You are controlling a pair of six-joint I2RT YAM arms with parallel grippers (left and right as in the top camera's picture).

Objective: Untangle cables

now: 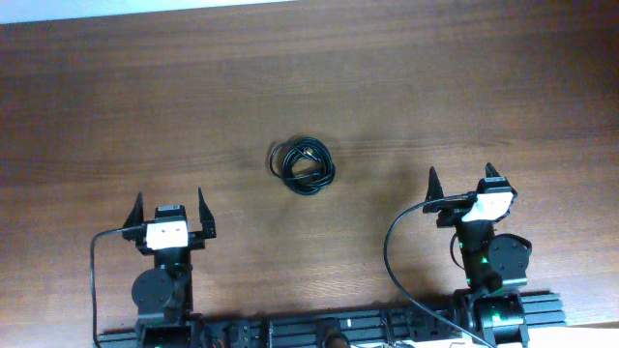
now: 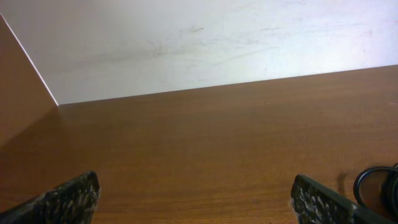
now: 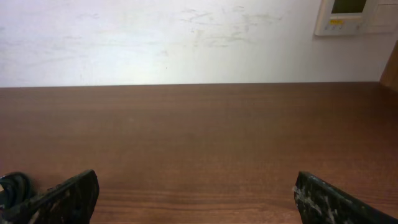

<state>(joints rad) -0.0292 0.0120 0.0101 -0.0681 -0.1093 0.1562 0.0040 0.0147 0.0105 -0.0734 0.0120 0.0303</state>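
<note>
The cables (image 1: 303, 165) lie as one small coiled black bundle on the wooden table (image 1: 309, 87), near its middle. A bit of the bundle shows at the right edge of the left wrist view (image 2: 379, 186) and at the lower left of the right wrist view (image 3: 13, 188). My left gripper (image 1: 169, 207) is open and empty, near the front edge, to the left of and nearer than the bundle. My right gripper (image 1: 462, 178) is open and empty, to the right of the bundle. Both sets of fingers hover apart from the cables.
Thicker black arm cables loop beside each arm base (image 1: 95, 280) (image 1: 392, 251). A white wall (image 2: 186, 43) stands behind the table's far edge, with a white wall panel (image 3: 354, 15) at the far right.
</note>
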